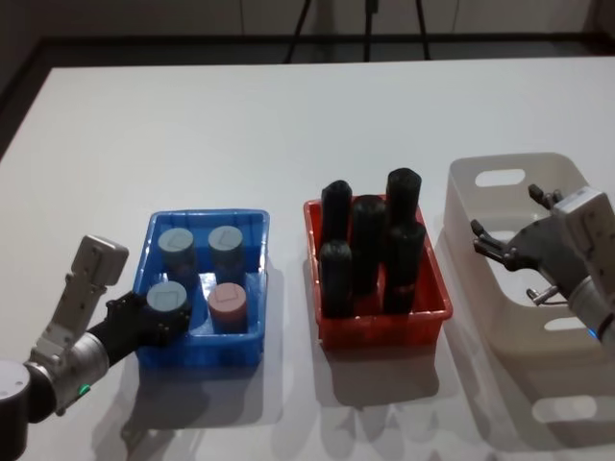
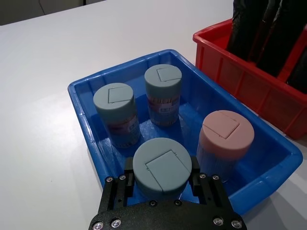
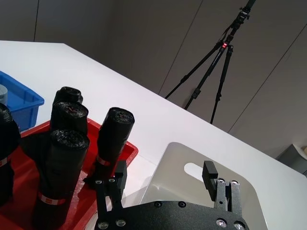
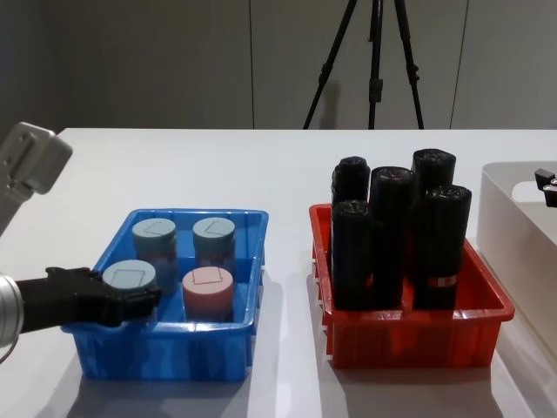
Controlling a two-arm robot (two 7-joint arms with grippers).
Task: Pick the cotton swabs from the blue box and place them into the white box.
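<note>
The left pincer (image 2: pixel 161 168) is clasping the near-left grey-lidded swab tub (image 4: pixel 129 277), which is standing upright in the blue box (image 1: pixel 207 215). The tub is looking light, stiff and slick-walled, so gripping its sides just under the lid is seeming safest. The right pincer (image 3: pixel 164 175) is hanging wide over the white box (image 1: pixel 509 317).

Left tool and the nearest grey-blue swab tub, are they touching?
Touching. Left wrist view shows the left tool flanking the tub, fingers pressed against its lid's sides.
</note>
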